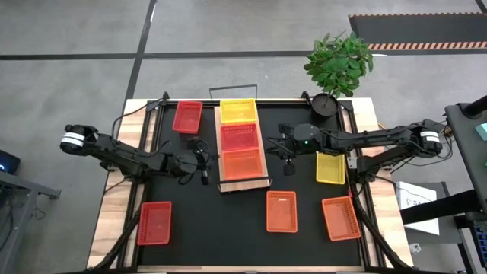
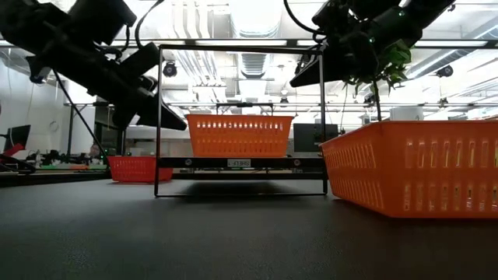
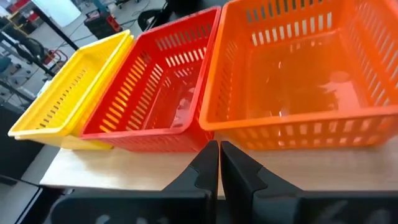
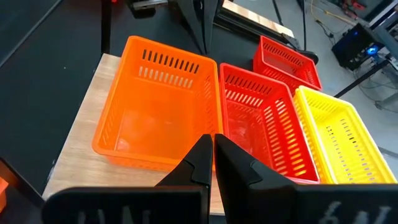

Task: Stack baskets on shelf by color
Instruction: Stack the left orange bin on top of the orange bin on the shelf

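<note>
Shelf (image 1: 244, 183) of pale wood, a long plank, lies between both grippers, carrying four slotted plastic baskets in a row: two stacked yellow baskets (image 1: 238, 111), red basket (image 1: 240, 137), orange basket (image 1: 243, 164); left gripper (image 1: 204, 166) hangs just beside the orange basket, fingers pressed together, empty; right gripper (image 1: 288, 157) hangs opposite, likewise closed and empty.

We are looking down on a grey floor (image 1: 68, 30) crossed by dark seams, with a striped mat (image 1: 415, 29) lying far off. A potted plant (image 1: 337, 65) is standing at the table's (image 1: 114, 205) back edge. Ceiling lights (image 2: 253, 15) are glowing over pipes.
</note>
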Tool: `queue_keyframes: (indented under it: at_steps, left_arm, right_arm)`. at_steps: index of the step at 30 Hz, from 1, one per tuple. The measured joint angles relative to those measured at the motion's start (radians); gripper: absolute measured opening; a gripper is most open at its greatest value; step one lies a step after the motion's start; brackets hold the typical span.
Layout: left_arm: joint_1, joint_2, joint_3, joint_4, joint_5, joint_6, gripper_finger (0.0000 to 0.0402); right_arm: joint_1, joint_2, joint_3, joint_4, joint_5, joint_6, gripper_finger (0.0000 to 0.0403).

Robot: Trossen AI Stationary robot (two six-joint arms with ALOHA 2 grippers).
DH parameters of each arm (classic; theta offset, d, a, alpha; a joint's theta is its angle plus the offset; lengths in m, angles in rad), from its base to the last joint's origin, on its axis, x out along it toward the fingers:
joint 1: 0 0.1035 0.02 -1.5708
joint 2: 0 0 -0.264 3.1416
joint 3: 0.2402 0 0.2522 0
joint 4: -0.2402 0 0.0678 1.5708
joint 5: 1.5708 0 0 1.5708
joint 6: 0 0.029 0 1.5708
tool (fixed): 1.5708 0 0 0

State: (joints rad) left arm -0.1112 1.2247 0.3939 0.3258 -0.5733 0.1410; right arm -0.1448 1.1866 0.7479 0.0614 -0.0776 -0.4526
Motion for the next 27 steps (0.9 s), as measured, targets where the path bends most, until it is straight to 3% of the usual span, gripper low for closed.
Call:
queue_keyframes:
  at_steps: [10,20,27]
  left_arm:
    - [-0.007,-0.061,0.000,0.011,0.003,-0.030,0.0001]
    - [-0.006,-0.061,-0.003,0.006,-0.012,-0.022,0.0001]
    - [-0.006,-0.082,-0.003,0.006,-0.022,-0.023,0.0001]
  right_arm:
    - [0.000,-0.001,0.000,0.031,0.003,-0.013,0.0009]
    - [0.000,-0.001,0.000,0.033,0.097,0.042,0.0009]
    - [0.000,-0.024,0.000,0.019,0.103,0.140,0.0045]
